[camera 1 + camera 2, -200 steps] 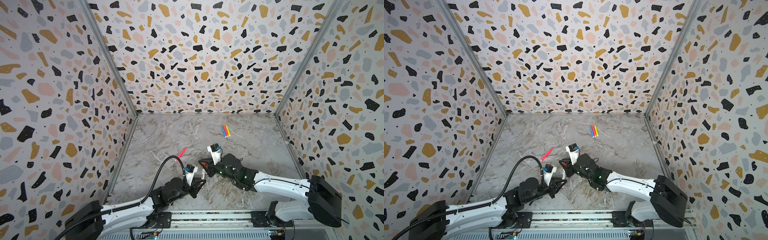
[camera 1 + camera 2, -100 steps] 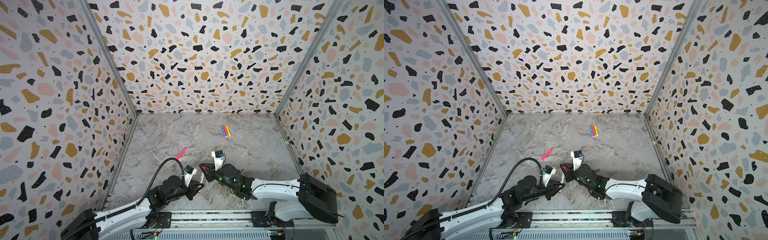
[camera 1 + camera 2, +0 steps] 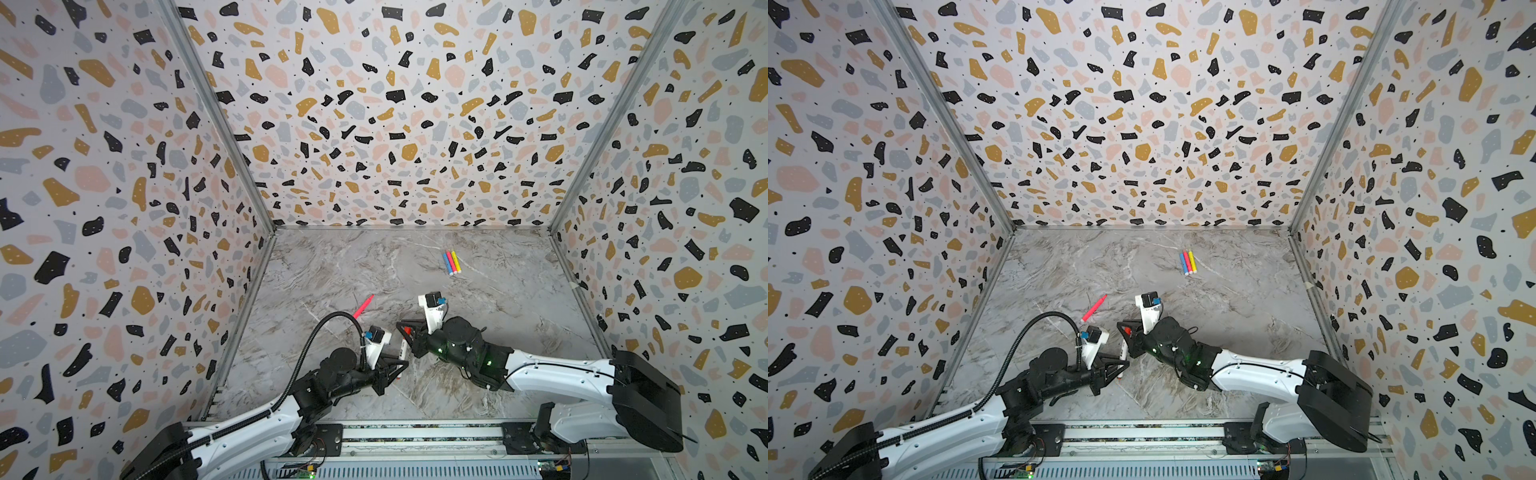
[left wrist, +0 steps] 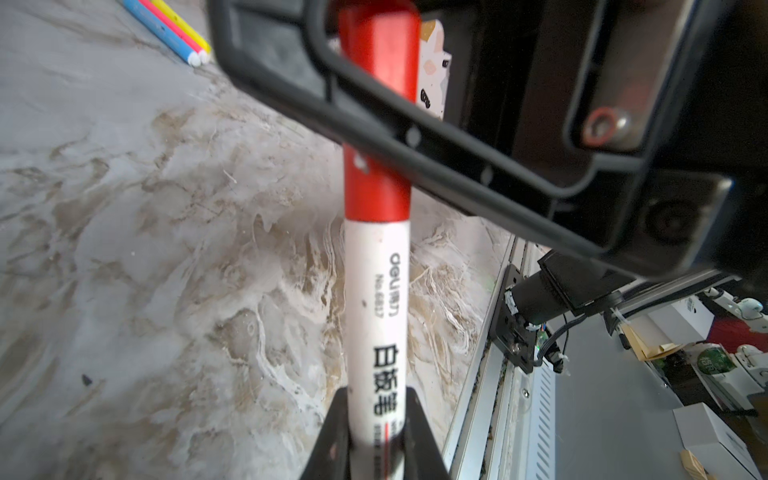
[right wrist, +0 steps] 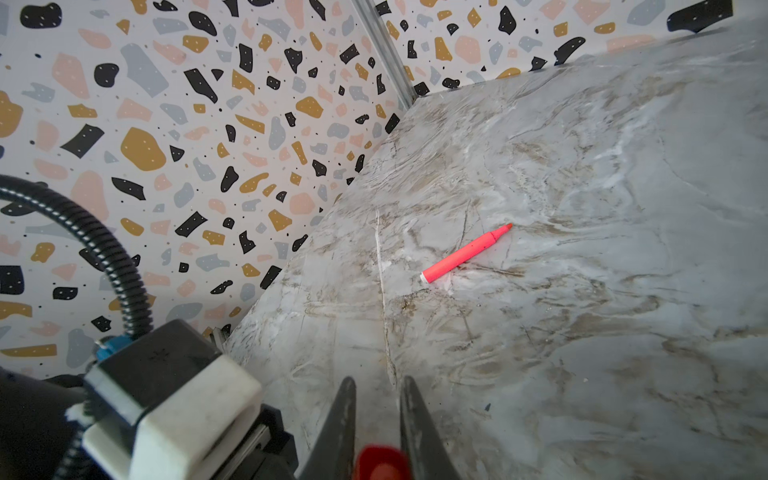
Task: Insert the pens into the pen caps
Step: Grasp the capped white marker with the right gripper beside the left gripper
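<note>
My left gripper [image 4: 376,415] is shut on a white-barrelled pen [image 4: 376,291] with dark print. A red pen cap [image 4: 376,174] sits on the pen's far end, flush with the barrel. My right gripper [image 5: 378,380] faces it, fingers slightly apart, and the red cap [image 5: 382,461] lies between them near their base. In both top views the two grippers meet near the front middle, left gripper [image 3: 397,368] [image 3: 1121,365] and right gripper [image 3: 405,332] [image 3: 1126,332], with the pen [image 3: 402,349] [image 3: 1122,353] bridging them. A pink-red pen [image 3: 363,306] [image 5: 465,253] lies uncapped on the table behind them.
Blue, pink and yellow pens [image 3: 451,262] [image 3: 1187,262] [image 4: 166,29] lie side by side at the back right of the marble table [image 3: 519,316]. Speckled walls close in three sides. A metal rail [image 3: 415,434] runs along the front edge.
The two grippers have drawn together near the front, bringing the red cap onto the white pen. My right gripper's fingers have parted a little; the left has stayed shut on the pen.
</note>
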